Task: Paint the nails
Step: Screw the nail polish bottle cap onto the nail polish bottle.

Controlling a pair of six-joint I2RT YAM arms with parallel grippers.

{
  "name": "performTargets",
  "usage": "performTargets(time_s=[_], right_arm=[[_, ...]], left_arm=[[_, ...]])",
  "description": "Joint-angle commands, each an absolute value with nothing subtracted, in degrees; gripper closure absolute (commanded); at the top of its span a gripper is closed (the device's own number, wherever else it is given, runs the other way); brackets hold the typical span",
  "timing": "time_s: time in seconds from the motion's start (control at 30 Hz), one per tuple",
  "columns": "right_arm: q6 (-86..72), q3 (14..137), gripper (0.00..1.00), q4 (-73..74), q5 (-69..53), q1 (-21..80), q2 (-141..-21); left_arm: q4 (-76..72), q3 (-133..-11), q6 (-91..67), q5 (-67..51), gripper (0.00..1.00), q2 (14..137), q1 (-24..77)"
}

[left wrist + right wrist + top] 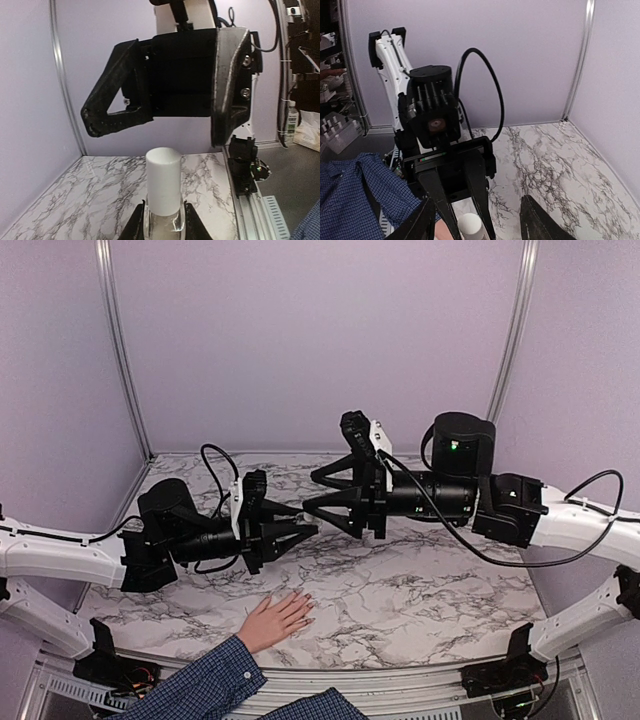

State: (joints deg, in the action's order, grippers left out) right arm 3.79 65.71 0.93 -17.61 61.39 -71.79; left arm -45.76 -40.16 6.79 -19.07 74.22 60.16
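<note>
A light-skinned hand [272, 620] in a blue plaid sleeve [200, 685] lies flat on the marble table [420, 590] near the front edge. Its nails [309, 606] are tiny specks at the fingertips. My left gripper [303, 530] hovers above and behind the hand, shut on a clear glass bottle [163, 224] with a white cylindrical cap [163, 181]. My right gripper [308, 493] faces it from the right, open, its fingers [112, 107] spread just beyond the cap without touching it. In the right wrist view the cap [470, 225] shows between the left gripper's fingers [480, 200].
Lilac walls with metal corner posts [120, 350] close in the table on three sides. A black cable [215, 465] loops over the left arm and another [500, 555] hangs under the right arm. The sleeve [350, 200] lies to the left, below the left arm.
</note>
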Motion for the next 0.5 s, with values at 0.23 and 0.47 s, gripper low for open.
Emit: performTargets(time_s=[0.23, 0.47], right_arm=[[16.04, 71.99, 0.54, 12.53, -44.01, 61.61, -72.06], [17.61, 73.43, 0.6, 14.39, -45.38, 62.95, -73.35]], left_arm=[[-44.12, -43.87, 2.17, -47.08, 1.0, 74.83, 59.85], [-44.12, -45.07, 0.94, -49.57, 1.0, 75.86, 59.85]])
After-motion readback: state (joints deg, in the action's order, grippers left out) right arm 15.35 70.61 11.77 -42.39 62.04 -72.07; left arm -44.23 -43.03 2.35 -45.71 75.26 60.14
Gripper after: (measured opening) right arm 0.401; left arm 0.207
